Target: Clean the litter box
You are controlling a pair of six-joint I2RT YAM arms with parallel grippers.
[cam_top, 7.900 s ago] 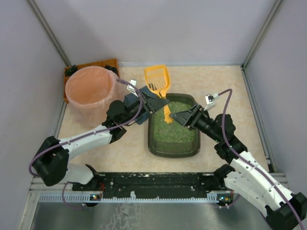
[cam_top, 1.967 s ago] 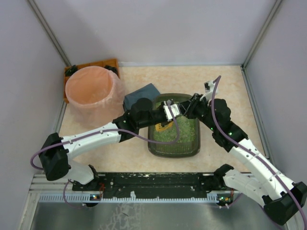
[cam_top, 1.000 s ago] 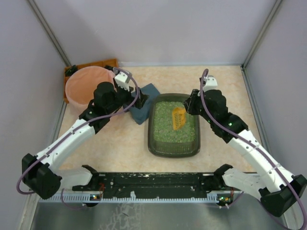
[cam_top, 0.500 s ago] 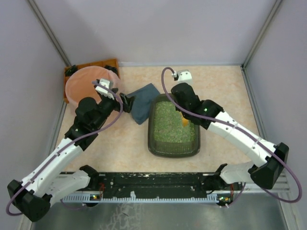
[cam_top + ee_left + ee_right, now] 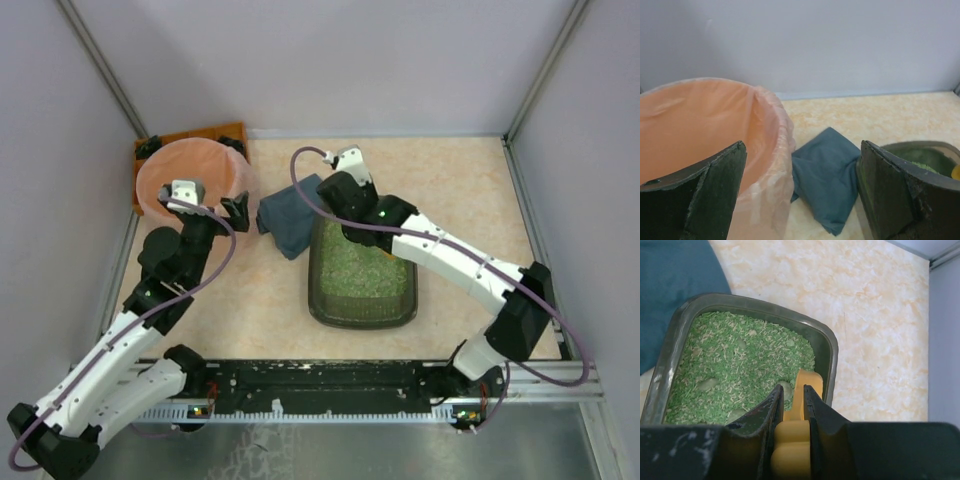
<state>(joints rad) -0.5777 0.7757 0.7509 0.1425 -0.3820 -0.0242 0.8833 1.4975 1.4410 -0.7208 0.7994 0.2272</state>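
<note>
The litter box (image 5: pixel 313 292) is a dark grey-green tray of green granules in the middle of the floor, also seen in the right wrist view (image 5: pixel 830 351) and the left wrist view (image 5: pixel 920 146). My right gripper (image 5: pixel 792 389) is shut on the handle of a yellow scoop (image 5: pixel 789 441) and hangs over the box's far end. The scoop's blade is hidden. A few grey lumps (image 5: pixel 705 385) lie in the granules. My left gripper (image 5: pixel 238 210) stands open and empty (image 5: pixel 802 145) beside the pink bucket, apart from the box.
A round pink bucket (image 5: pixel 150 172) with a liner stands at far left, its rim (image 5: pixel 766 99) close to my left fingers. A folded blue cloth (image 5: pixel 285 222) lies between the bucket and the box. An orange-brown tray (image 5: pixel 195 134) sits behind the bucket. Walls close in three sides.
My left arm has drawn back toward the near left, away from the cloth. My right arm has swung left over the box's far end, still gripping the scoop.
</note>
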